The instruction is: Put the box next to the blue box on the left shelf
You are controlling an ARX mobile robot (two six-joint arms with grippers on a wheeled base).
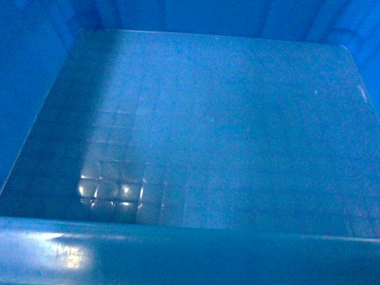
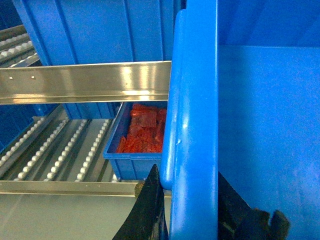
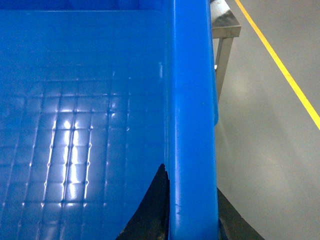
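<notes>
Evidently box (image 1: 225,136) between both arms, left jaws clamped astride its left rim, right jaws astride its right rim.

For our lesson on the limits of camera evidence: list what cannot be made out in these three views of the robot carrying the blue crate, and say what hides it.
- Head view: the crate fills the frame, hiding both arms and the shelf.
- Left wrist view: the left gripper straddles the crate wall; all but the fingertips is cut off by the bottom edge. The smaller bin of red items is partly hidden by the wall.
- Right wrist view: the right gripper is likewise cut off; only floor and part of a steel table show beyond.
</notes>
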